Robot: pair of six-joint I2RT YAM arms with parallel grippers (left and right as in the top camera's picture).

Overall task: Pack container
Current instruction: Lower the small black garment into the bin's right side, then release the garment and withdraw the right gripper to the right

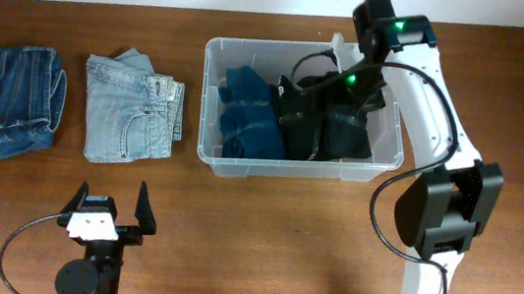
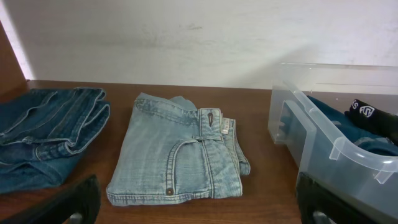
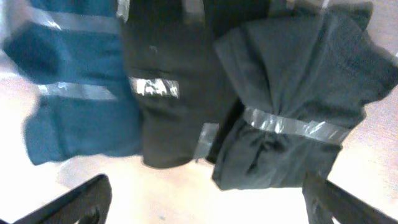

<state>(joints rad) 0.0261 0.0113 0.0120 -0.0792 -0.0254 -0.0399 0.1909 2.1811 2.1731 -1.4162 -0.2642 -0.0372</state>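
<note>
The container (image 1: pixel 209 157), a clear plastic tub, stands at the table's back centre. Inside lie a folded blue garment (image 1: pixel 243 111) and two dark folded garments (image 1: pixel 301 124), all banded with clear tape. My right gripper (image 1: pixel 338 91) hangs over the tub's right half. In the right wrist view its fingers (image 3: pixel 68 205) stand wide apart and open above the dark grey bundle (image 3: pixel 292 106), the black one (image 3: pixel 165 81) and the blue one (image 3: pixel 74 93), gripping nothing. My left gripper (image 1: pixel 111 209) rests open near the front edge, facing light blue jeans (image 2: pixel 177 152).
Folded light blue jeans (image 1: pixel 131 107) lie left of the tub, and darker blue jeans (image 1: pixel 5 100) at the far left. The tub's near corner (image 2: pixel 329 146) shows at the right of the left wrist view. A white wall runs behind the table.
</note>
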